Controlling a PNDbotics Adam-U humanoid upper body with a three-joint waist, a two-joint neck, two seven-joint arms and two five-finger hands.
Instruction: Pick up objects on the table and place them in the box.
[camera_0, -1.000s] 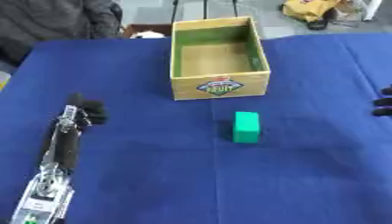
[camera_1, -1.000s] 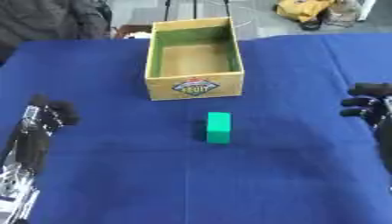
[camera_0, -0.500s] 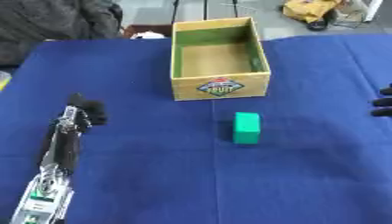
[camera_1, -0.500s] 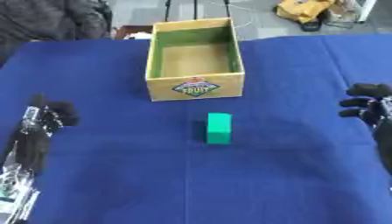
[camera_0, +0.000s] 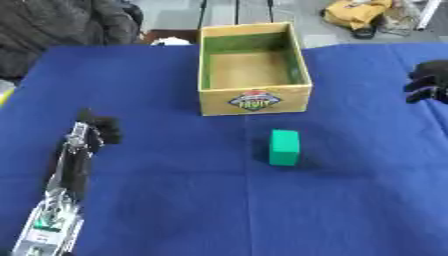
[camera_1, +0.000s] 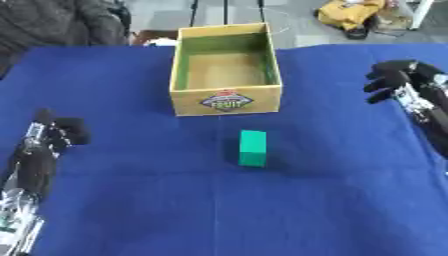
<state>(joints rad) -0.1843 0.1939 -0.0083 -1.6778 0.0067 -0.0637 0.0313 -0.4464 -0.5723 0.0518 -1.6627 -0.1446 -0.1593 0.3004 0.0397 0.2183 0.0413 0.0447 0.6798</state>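
Note:
A green block (camera_0: 284, 147) lies on the blue table, just in front of the box. The cardboard box (camera_0: 255, 93), open-topped with a fruit label on its near wall, stands at the far middle, and I see nothing inside it. My left hand (camera_0: 99, 128) hovers open above the table at the left, well away from the block. At the right edge, level with the box's front, my right hand (camera_1: 402, 80) hovers open with its fingers spread. Neither hand holds anything.
The blue cloth (camera_0: 175, 200) covers the whole table. Beyond its far edge, a dark jacket (camera_0: 61, 25) lies at the left, a yellow bag (camera_0: 354, 12) sits on the floor at the right, and dark stand legs (camera_1: 226, 12) rise behind the box.
My right hand has moved away from me and slightly inward, now level with the box's front. The left hand, block and box have not moved.

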